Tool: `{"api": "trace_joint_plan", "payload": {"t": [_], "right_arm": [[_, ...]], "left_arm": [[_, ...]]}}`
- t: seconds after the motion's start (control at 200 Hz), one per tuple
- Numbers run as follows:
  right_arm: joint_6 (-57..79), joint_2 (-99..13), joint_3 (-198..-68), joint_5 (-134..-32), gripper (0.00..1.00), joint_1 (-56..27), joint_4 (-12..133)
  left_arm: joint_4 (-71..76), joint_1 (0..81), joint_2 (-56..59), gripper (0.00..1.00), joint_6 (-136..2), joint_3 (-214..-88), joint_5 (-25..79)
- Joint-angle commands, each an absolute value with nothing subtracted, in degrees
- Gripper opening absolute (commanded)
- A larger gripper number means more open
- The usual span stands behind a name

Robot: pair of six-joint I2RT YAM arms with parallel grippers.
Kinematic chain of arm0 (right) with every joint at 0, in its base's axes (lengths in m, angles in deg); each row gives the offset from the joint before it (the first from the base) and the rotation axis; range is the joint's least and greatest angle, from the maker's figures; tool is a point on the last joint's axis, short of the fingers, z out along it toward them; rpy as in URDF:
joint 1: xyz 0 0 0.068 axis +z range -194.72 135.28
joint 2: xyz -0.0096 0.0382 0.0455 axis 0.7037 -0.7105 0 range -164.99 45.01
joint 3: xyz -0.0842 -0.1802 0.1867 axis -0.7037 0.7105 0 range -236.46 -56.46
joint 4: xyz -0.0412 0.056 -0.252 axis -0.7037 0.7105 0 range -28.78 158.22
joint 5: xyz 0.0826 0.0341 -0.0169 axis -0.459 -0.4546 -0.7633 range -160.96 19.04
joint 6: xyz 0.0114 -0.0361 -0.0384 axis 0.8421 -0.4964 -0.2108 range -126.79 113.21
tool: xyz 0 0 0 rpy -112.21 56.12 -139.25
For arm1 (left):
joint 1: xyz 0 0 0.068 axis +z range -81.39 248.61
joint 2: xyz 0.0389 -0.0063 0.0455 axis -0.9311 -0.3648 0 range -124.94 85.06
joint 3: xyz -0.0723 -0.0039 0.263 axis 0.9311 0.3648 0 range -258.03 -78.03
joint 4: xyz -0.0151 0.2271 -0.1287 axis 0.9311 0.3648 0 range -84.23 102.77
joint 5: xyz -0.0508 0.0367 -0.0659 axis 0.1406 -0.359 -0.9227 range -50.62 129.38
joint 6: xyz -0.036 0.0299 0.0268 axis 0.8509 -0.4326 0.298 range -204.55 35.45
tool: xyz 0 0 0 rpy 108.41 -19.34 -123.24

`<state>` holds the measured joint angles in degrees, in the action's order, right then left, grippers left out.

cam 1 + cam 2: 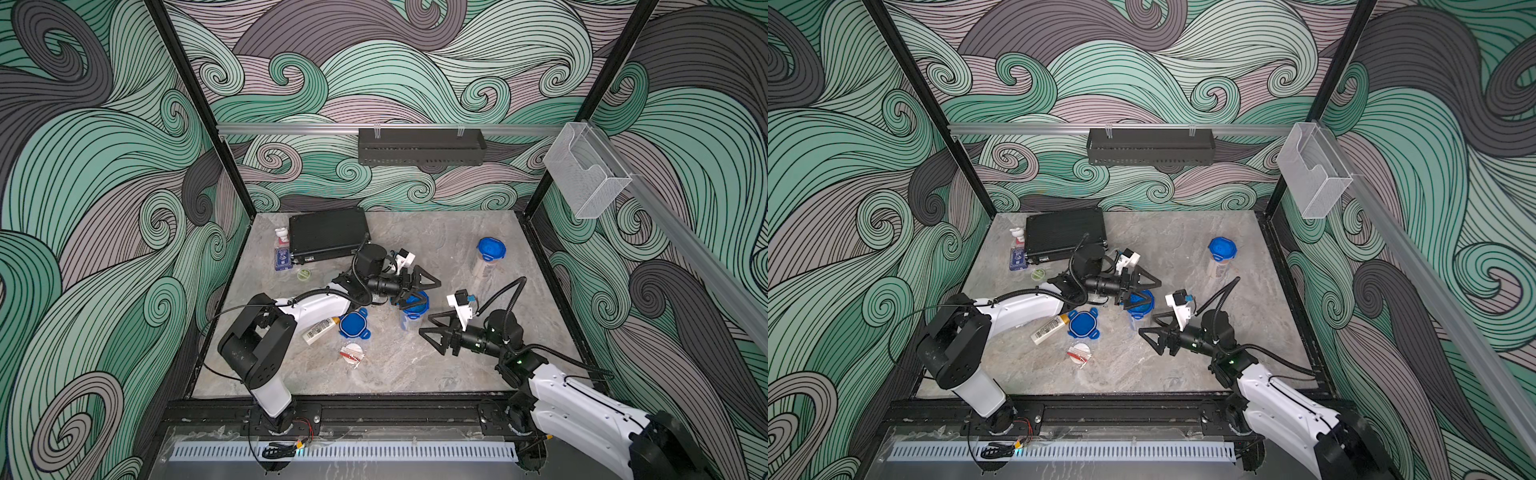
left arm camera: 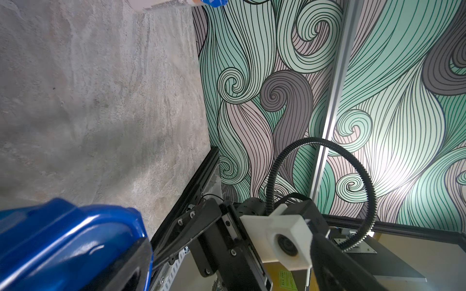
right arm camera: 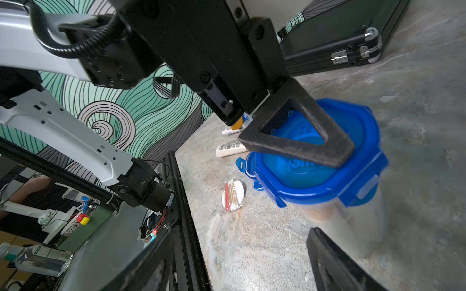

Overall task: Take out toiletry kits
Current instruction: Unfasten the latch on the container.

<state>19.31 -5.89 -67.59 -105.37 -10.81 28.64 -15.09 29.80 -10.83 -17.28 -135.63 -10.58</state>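
Both claws stand spread wide and empty. The left claw (image 1: 422, 291) hangs over a clear plastic jar (image 1: 409, 321), with one black triangular finger (image 3: 297, 151) across its glossy blue clip lid. The right claw (image 1: 426, 326) is just beside the jar. On the grey stone-look table (image 1: 415, 374) lie a white bottle (image 1: 318, 331) with an orange cap, a loose blue lid (image 1: 353, 325) and a round white packet (image 1: 352, 354) in crinkled film.

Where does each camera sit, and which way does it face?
Top views: high over the bases, facing down and back; left arm, right arm show.
Left wrist: faces the right fingers; own body hardly shows.
Right wrist: faces the blue-lidded jar at the left fingers; own finger shows.
Shared: both wrists see the jar's lid.
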Motion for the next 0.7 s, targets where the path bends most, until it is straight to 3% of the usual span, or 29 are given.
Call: {"api": "trace_joint_plan", "payload": {"t": [0.0,0.205,0.695], "right_arm": [[19.4,-9.0,-68.2,-106.4,0.85,-9.3,20.2],[19.2,-16.1,-69.1,-105.1,0.85,-7.3,15.8],[16.5,-18.4,-69.3,-101.1,0.89,-4.3,13.3]], "left_arm": [[-8.2,29.9,-15.5,0.99,-18.5,-132.0,-8.1],[-8.0,29.9,-15.8,0.99,-18.3,-132.1,-8.2],[-8.9,29.9,-16.2,0.99,-17.2,-131.5,-7.9]]}}
